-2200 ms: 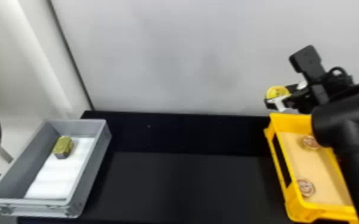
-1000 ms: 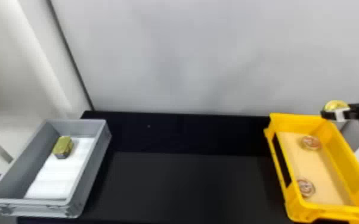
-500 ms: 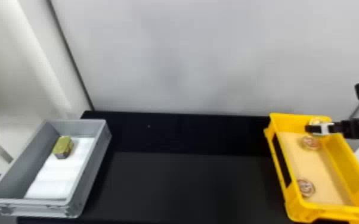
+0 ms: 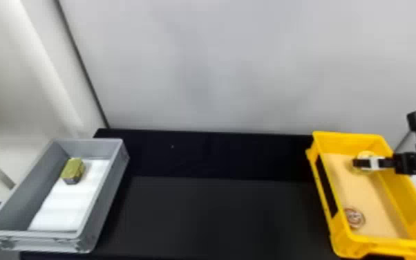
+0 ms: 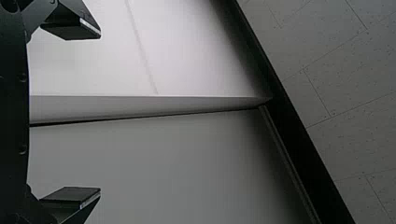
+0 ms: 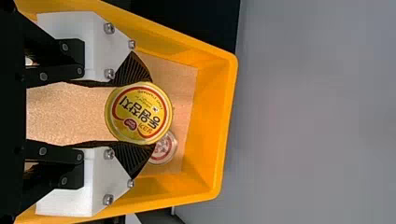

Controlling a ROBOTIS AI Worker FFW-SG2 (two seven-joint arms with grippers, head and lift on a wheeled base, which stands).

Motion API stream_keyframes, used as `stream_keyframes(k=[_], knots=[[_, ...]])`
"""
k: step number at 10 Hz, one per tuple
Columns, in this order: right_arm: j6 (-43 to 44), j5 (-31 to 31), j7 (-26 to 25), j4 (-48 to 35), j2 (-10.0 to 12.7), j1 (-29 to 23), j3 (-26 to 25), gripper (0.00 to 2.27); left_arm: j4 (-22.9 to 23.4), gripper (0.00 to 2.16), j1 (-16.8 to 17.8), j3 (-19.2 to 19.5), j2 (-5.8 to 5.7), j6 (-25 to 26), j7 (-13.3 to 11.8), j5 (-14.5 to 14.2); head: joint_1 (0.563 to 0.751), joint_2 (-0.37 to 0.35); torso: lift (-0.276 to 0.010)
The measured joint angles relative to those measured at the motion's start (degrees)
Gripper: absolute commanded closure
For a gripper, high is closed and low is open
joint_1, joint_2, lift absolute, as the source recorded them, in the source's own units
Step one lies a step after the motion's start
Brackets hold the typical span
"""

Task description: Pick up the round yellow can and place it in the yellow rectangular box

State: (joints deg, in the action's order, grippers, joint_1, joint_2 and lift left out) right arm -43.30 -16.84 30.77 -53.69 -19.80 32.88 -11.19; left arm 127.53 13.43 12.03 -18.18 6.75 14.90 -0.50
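My right gripper (image 4: 366, 163) is over the far part of the yellow rectangular box (image 4: 347, 138), with the round yellow can (image 4: 367, 154) at its tips. In the right wrist view, the gripper (image 6: 135, 113) is shut on the yellow can (image 6: 140, 105), one ribbed pad on each side. The can's printed lid faces the camera, and the box wall (image 6: 210, 121) surrounds it. Whether the can touches the box floor I cannot tell. My left gripper (image 5: 72, 114) stands wide apart in its wrist view, before pale panels with nothing between its fingers.
Inside the yellow box, one flat round item (image 4: 355, 218) lies toward the near end; another round item (image 6: 164, 148) is partly behind the can. At the left, a grey box (image 4: 103, 193) holds a gold block (image 4: 73, 170) on white lining. Between the boxes stretches the black table (image 4: 217, 214).
The right arm first swung right with the can, then came back left and lower, bringing it from behind the yellow box into the box's far part. The left arm has hardly moved.
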Motion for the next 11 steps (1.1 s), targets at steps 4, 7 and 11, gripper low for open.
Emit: stream_keyframes(k=[4, 7, 11], knots=[[1.7, 5.8, -2.4, 6.6, -1.0, 0.1, 0.6, 0.73, 0.0, 0.1, -0.2, 0.1, -0.13, -0.5, -0.2, -0.1, 0.694, 0.055, -0.003], [1.4, 6.7, -2.6, 7.0, -1.7, -1.6, 0.1, 0.73, 0.0, 0.1, -0.2, 0.1, -0.07, -0.7, -0.2, -0.2, 0.694, 0.055, -0.003], [0.2, 8.3, -2.9, 5.5, -3.1, -4.3, -1.0, 0.73, 0.2, 0.1, -0.4, 0.4, -0.02, -0.8, -0.4, -0.2, 0.694, 0.055, -0.003]])
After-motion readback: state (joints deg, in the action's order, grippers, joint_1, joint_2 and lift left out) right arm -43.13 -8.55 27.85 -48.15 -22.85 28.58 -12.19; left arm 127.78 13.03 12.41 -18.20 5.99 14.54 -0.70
